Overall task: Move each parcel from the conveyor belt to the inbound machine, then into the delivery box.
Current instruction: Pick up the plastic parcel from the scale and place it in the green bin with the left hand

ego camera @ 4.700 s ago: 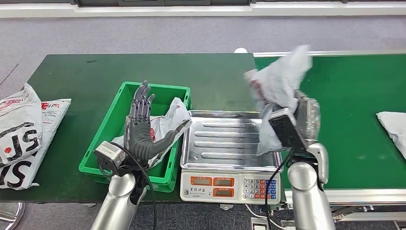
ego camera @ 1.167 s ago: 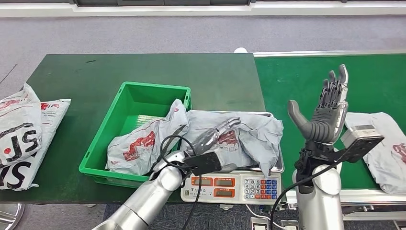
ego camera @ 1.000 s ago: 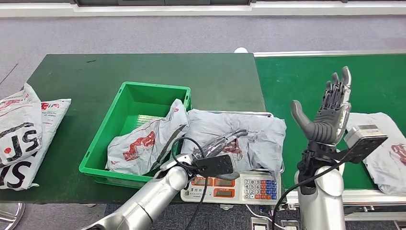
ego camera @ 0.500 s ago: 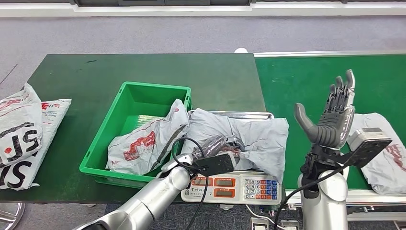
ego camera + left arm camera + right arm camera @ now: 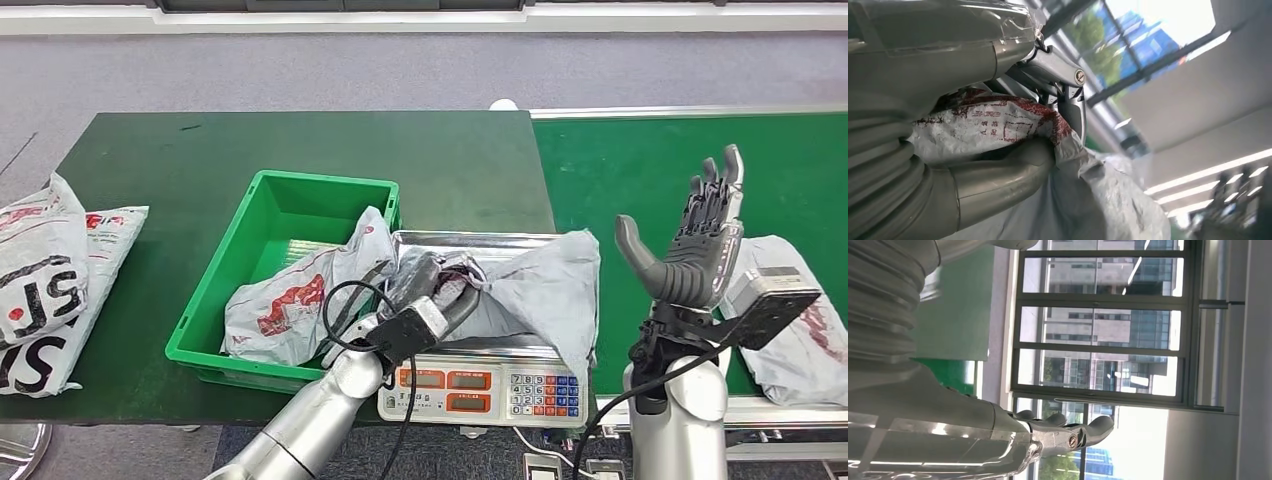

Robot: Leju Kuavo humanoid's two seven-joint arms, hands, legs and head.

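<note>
The left robot hand (image 5: 432, 290) is closed around a bunched fold of the crumpled grey plastic parcel with red print (image 5: 535, 290), which lies on the steel pan of the white electronic scale (image 5: 470, 383) at the near edge of the counter. From the left wrist view the thick grey thumb (image 5: 998, 175) presses the red-printed film (image 5: 998, 120) against the darker fingers, so the grip is firm. The parcel's far side drapes over the right rim of the pan.

The right robot hand (image 5: 690, 235) stands upright beside the scale with its fingers spread and nothing in it, raised above the bright green conveyor belt (image 5: 620, 160). Just behind it on the belt lies another grey plastic parcel (image 5: 800, 330), partly hidden by the wrist camera.

Left of the scale, touching it, sits the green plastic delivery box (image 5: 270, 215), with one grey red-printed parcel (image 5: 290, 305) slumped inside against its right wall. Farther left, at the end of the dark green counter (image 5: 300, 140), lie white mail bags with black and red lettering (image 5: 50, 280).
</note>
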